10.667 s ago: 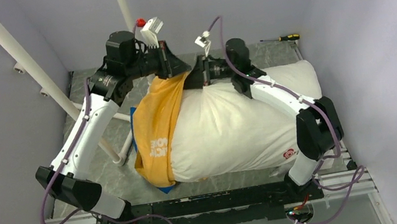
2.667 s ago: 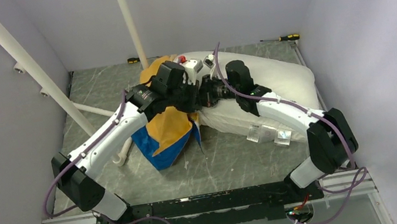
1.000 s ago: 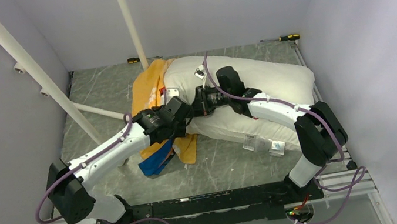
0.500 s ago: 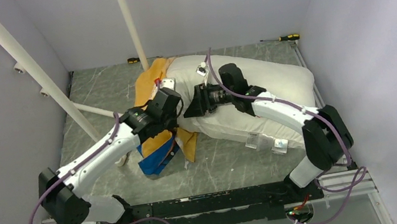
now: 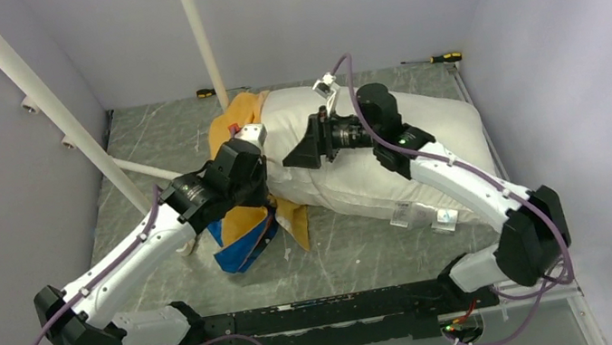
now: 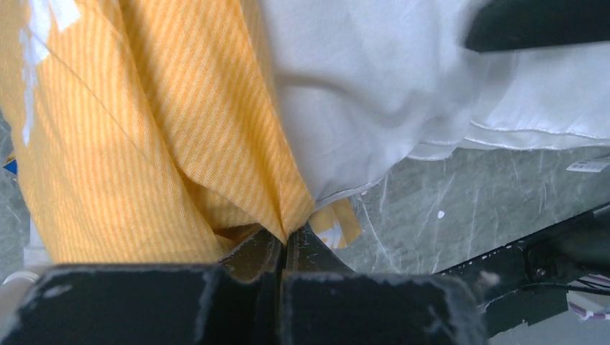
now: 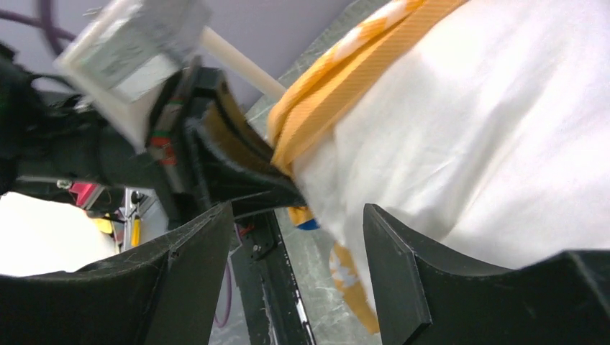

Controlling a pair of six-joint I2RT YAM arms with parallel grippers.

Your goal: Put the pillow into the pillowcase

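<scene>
Two screwdrivers point(image 5: 447, 57) lay on the grey marbled tabletop point(image 5: 142, 137) by the lavender wall point(image 5: 305, 8); my left jaws pinched the pillowcase point(image 6: 144, 144), right jaws wide over the pillow point(image 5: 447, 128).

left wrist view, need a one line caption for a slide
Left gripper pinches a fold of the yellow pillowcase beside the white pillow on the table.

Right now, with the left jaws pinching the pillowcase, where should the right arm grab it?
Probably the yellow hem of the pillowcase where it crosses the pillow, past the left gripper. Come from the pillow side, the open right gripper astride it: there it stands as a raised band.
</scene>
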